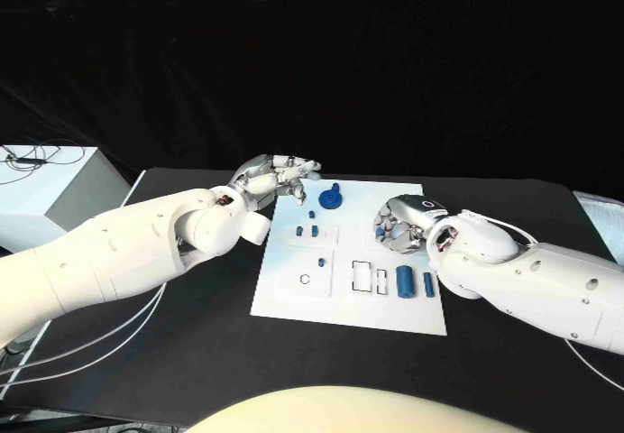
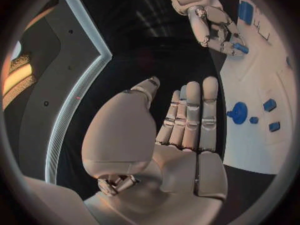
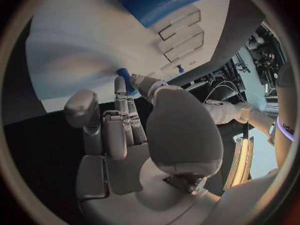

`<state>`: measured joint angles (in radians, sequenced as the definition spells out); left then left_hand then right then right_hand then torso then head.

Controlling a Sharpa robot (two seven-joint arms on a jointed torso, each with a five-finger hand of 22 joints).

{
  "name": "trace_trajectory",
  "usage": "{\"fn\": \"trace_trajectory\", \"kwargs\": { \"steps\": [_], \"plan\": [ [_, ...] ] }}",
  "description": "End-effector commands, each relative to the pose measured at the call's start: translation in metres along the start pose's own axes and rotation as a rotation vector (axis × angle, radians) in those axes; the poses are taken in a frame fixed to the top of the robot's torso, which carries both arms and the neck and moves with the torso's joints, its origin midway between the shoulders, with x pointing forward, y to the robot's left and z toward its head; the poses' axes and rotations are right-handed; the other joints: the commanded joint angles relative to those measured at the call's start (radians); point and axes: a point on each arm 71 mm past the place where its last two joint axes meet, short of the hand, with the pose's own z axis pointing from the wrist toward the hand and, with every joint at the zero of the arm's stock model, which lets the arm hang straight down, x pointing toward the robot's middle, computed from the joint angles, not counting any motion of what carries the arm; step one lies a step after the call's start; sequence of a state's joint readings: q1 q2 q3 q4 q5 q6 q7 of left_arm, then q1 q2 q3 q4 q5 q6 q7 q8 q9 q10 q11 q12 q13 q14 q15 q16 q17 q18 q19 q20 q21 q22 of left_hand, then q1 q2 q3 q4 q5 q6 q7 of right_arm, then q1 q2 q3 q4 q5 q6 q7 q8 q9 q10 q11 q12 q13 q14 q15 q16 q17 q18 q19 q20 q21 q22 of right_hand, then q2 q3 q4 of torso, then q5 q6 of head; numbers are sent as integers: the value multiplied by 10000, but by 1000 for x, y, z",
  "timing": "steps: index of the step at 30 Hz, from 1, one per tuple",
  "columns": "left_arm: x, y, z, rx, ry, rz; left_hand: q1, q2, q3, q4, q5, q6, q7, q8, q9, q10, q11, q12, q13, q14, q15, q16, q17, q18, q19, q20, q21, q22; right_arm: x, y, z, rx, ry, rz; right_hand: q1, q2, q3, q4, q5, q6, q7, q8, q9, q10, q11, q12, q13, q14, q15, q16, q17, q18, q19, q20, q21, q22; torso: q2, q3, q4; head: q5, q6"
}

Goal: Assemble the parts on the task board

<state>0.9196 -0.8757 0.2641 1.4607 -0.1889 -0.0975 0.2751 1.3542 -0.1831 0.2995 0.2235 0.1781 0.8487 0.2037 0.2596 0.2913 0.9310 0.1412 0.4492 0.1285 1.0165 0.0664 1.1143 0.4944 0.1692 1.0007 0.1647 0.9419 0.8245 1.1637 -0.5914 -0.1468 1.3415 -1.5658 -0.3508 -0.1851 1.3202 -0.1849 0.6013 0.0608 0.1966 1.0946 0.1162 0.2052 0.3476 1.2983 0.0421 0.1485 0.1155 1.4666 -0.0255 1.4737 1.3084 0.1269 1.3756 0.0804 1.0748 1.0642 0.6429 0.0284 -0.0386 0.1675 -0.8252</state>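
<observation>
The right robot hand (image 1: 406,225) hangs over the right side of the task board (image 1: 294,293), fingers curled downward around a small blue part (image 3: 124,78) pinched at its fingertips; the left wrist view shows the same blue piece caught at the tips of that hand (image 2: 220,35). The left robot hand (image 1: 276,179) sits at the board's far left corner with its fingers straight and close together, palm bare, holding nothing (it looks parked rather than working). Outward from the hands, the white board lies in the middle of the black desk (image 1: 520,203). On it, a blue knob-like part (image 1: 330,196) stands near the far edge, a few small blue pieces (image 1: 306,231) lie a little nearer, and a blue cylinder (image 1: 406,280) with a slimmer blue bar (image 1: 428,284) just beside it lies towards the near right, next to some rectangular slots (image 1: 371,278). By my reading the step in hand is carrying the pinched part to its seat on the board. The next move calls for lining it up above the matching recess and lowering it squarely without loosening the pinch; which recess fits I cannot tell.
</observation>
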Motion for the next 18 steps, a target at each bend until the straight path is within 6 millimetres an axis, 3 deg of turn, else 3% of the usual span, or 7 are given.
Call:
{"fn": "trace_trajectory", "kwargs": {
  "steps": [1,12,18],
  "plan": [
    [2,-1,0,29,194,-130,58,45,-26,41,-48,-49,8,34,0,-71,-24,-5,16,-69,21,-34,15,58,51,-21,58,15,-4,1,-1,68,-618,608,127,370,140,-38,-43,45,-50,276,322,82,13,-97,21,558,-62,52,24,-160,-5,-91,27,9,5,4,2,13,-7],
    [1,0,0,-6,177,-122,71,53,-28,43,-50,-53,7,37,0,-78,-24,-3,18,-68,21,-33,18,60,46,-20,53,8,-8,-8,-8,484,-777,1225,165,427,262,-121,-79,-8,-37,340,413,118,13,-148,54,557,-66,54,22,-163,-8,-104,27,29,-14,-2,-14,57,7],
    [-1,0,0,-19,122,-104,71,53,-28,43,-50,-53,7,37,0,-78,-24,-3,18,-68,21,-33,18,60,46,-20,53,8,-17,-3,-18,303,-888,1532,168,419,277,-143,-85,-16,-34,353,431,117,15,-162,58,556,-65,51,14,-164,-9,-105,28,34,-16,-4,-27,84,30]
  ]
}}
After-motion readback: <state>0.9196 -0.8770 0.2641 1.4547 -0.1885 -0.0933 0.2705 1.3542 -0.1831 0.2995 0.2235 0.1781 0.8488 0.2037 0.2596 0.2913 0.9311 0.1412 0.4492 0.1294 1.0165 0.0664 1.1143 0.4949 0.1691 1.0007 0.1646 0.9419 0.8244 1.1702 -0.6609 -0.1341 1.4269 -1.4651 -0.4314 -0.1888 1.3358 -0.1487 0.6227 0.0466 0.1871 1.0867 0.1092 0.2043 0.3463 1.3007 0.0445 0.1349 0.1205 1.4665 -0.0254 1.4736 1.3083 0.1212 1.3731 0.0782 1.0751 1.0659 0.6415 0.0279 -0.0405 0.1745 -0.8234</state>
